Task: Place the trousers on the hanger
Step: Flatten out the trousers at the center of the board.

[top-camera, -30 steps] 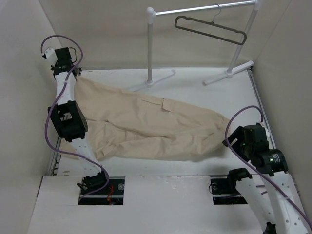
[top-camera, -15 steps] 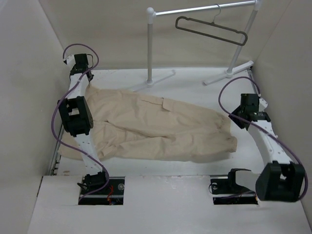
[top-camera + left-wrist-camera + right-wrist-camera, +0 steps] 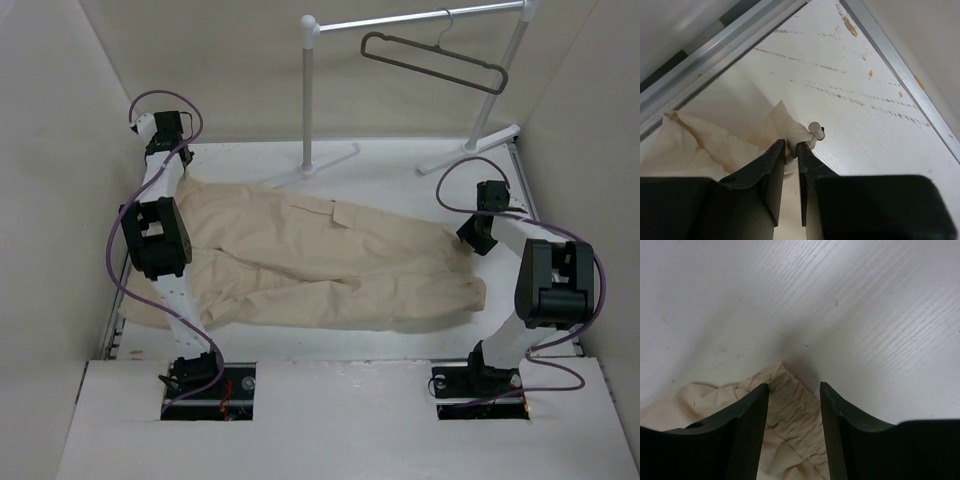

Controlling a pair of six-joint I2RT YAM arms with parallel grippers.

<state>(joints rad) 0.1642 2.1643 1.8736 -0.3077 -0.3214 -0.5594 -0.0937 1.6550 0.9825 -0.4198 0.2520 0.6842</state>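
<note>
Trousers [image 3: 320, 255] edge between right pincer [image 3: 794, 386] jaws

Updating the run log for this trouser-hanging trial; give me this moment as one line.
left gripper: shut on trousers | right gripper: open, fingers astride trousers edge | hanger: on rail | trousers: flat on table

My enclosure: pale walls around a white worktop

Plain cream walls stand to my left [image 3: 50, 150], behind [image 3: 220, 70] and to my right [image 3: 600, 90], boxing in the white worktop [image 3: 400, 180]. A white tubular garment rail [image 3: 308, 90] stands at the far end, its feet resting on the worktop. A raised white board [image 3: 340, 420] runs along the near edge, with two dark cut-outs [image 3: 235, 385] in it. From my left wrist I see a metal edge strip [image 3: 900, 65] and brownish scuffs [image 3: 850, 26] on the surface. The light is soft and even.
</note>
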